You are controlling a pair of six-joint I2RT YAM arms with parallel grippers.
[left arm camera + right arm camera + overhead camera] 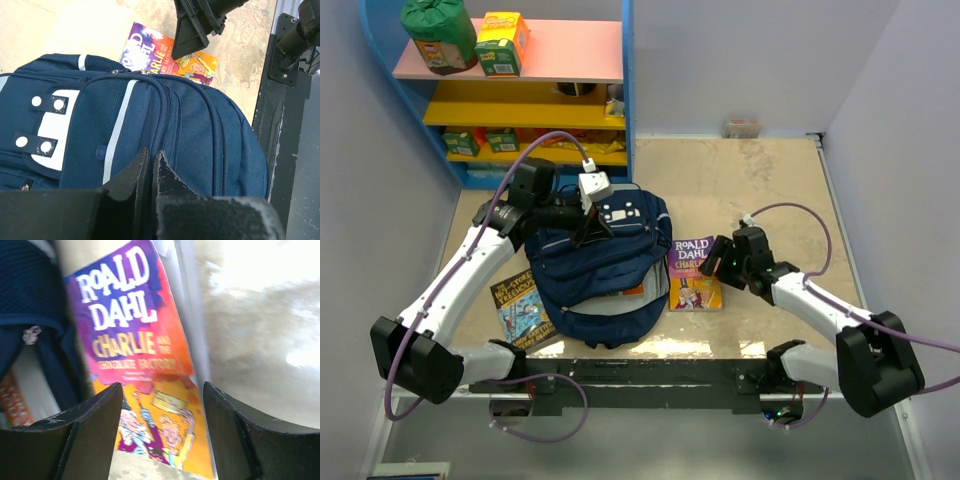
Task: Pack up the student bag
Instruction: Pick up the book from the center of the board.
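Beige table (760, 180) — student bag (605, 270) beside Dahl book (693, 275).

Student bag (605, 275): large navy-blue fabric backpack. Lies flat, front up, left of surface (770, 190) middle. Bottom toward far edge, rounded top close to near edge. White patch (620, 213) with snap studs near bottom. Thin light stripe (117, 132) across front pocket. Zip opening gapes on right side.

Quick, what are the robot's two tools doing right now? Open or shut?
Left tool: shut, over the backpack; a pinch on fabric cannot be told.
Right tool: open, empty, above the Roald Dahl book.
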